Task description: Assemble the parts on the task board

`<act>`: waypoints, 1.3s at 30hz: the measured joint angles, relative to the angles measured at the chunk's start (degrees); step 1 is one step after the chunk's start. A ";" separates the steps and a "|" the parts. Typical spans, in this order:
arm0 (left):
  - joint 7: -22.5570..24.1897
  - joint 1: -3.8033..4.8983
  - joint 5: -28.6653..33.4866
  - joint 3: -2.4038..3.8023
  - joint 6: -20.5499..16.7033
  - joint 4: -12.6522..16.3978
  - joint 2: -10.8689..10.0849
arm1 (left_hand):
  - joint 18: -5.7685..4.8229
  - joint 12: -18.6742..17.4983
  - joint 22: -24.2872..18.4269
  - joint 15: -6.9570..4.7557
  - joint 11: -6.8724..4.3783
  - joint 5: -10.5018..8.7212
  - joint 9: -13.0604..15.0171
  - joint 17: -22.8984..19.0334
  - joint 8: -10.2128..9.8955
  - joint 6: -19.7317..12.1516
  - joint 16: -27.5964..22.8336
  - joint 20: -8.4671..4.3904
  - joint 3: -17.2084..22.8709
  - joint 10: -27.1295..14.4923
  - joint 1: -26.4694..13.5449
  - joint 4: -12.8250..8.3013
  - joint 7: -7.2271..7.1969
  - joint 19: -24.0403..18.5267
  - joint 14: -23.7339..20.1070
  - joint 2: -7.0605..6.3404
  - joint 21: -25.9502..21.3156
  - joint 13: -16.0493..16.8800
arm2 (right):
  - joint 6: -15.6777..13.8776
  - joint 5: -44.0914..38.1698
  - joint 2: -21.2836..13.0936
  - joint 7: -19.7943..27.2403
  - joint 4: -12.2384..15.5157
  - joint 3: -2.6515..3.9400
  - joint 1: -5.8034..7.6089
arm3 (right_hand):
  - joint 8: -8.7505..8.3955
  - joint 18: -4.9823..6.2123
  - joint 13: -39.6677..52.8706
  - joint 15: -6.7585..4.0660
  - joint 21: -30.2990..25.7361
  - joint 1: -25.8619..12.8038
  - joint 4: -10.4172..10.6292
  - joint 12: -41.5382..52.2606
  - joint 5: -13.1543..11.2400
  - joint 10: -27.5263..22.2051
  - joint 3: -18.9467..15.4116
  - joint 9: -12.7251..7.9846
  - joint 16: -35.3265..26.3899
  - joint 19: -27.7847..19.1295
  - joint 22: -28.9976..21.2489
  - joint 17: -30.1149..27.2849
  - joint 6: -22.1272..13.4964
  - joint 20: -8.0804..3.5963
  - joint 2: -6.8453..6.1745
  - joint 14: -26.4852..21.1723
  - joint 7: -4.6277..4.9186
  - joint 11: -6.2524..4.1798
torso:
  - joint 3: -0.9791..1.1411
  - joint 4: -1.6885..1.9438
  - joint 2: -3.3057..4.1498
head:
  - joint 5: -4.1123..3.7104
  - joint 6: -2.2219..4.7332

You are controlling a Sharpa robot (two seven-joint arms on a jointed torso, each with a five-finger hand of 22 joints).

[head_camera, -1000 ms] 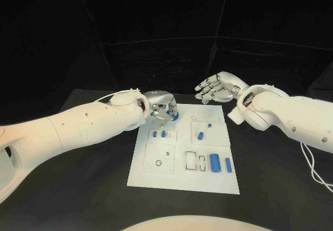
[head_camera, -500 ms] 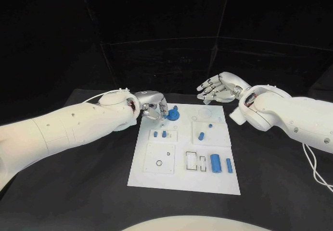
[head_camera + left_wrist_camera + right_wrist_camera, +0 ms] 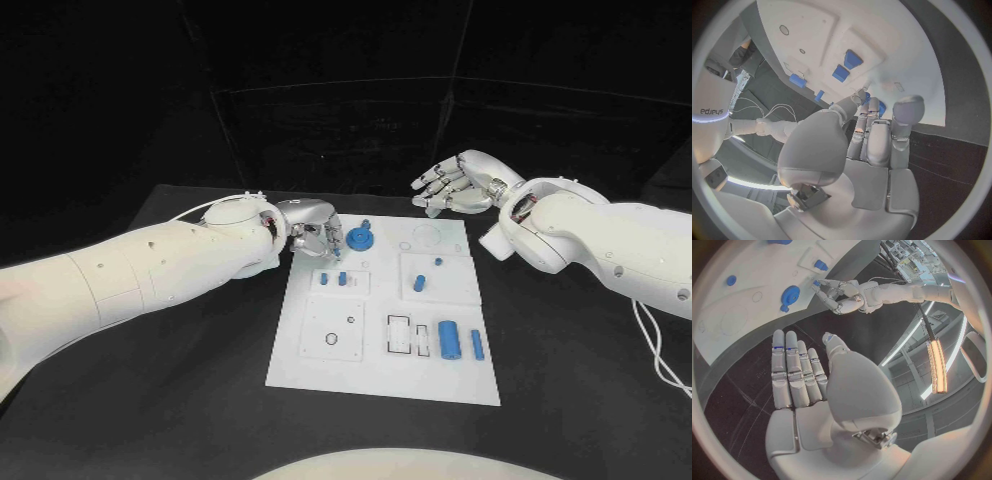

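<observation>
The white task board [image 3: 382, 372] lies in the middle of the black table. A round blue part [image 3: 359, 238] with a small peg on top sits at the board's far left corner. My left hand [image 3: 310, 238] hangs just left of it, fingers pointing down beside the part and holding a small blue peg. In the left wrist view the fingers [image 3: 873, 130] stretch side by side toward the board [image 3: 904, 45], with blue showing past their tips. My right hand [image 3: 454, 185] hovers beyond the board's far edge, fingers spread and empty. Its wrist view shows its straight fingers [image 3: 795, 370] and the round part [image 3: 790, 293].
Two small blue pegs [image 3: 335, 277] stand in the left panel, and two more blue pieces [image 3: 417, 282] in the right panel. A blue cylinder [image 3: 449, 339] and a blue bar [image 3: 475, 344] lie near the rectangular slots [image 3: 397, 333]. A white cable [image 3: 656, 350] trails at the table's right.
My left hand has drawn back to the left off the round blue part, which now stands uncovered on the board. The right hand has stayed in place.
</observation>
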 measured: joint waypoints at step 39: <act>-0.12 -0.43 0.24 -0.24 1.48 -1.15 1.42 | 0.00 -0.33 0.42 0.00 -0.20 0.00 -0.07 -0.10 -0.23 0.41 0.00 0.00 0.16 0.21 0.00 -0.16 -0.02 0.00 0.00 0.00 0.28 0.01 | 0.05 0.00 0.22 -0.01 -0.07 0.00 0.00 | 0.00 0.00 0.00 0.00 0.00 0.00 0.00 0.00 0.00 0.00 0.00 0.00 0.00 0.00 0.01 0.01 0.00 0.00 0.00 0.00 0.00 0.00 | 0.01 0.03 -0.01 | -0.26 -0.50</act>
